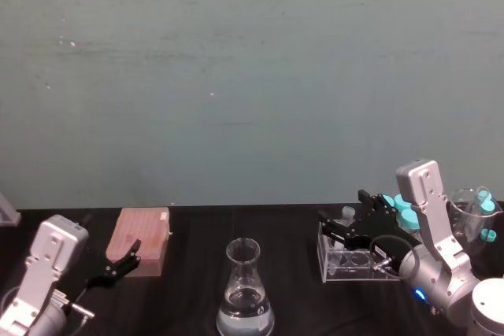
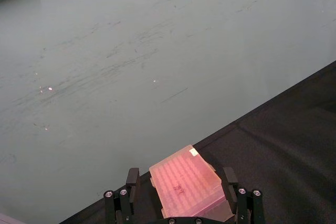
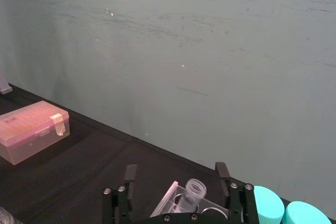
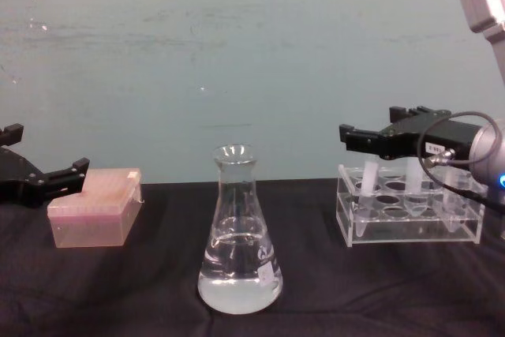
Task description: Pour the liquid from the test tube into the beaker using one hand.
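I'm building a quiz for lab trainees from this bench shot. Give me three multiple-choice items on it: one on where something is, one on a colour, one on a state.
1. Where is the right tool?
A. Above the clear tube rack
B. Over the pink box
C. Inside the beaker

2. What colour are the round caps beside the rack?
A. Red
B. Teal
C. Yellow

3. What state is the beaker in?
A. Tipped on its side
B. Upright and dry
C. Upright with clear liquid in its base

Answers:
1. A, the chest view shows it hanging over the near end of the rack, where the test tube stands between its open fingers.
2. B, the caps are teal in the right wrist view.
3. C, the beaker stands on its wide base with liquid pooled at the bottom.
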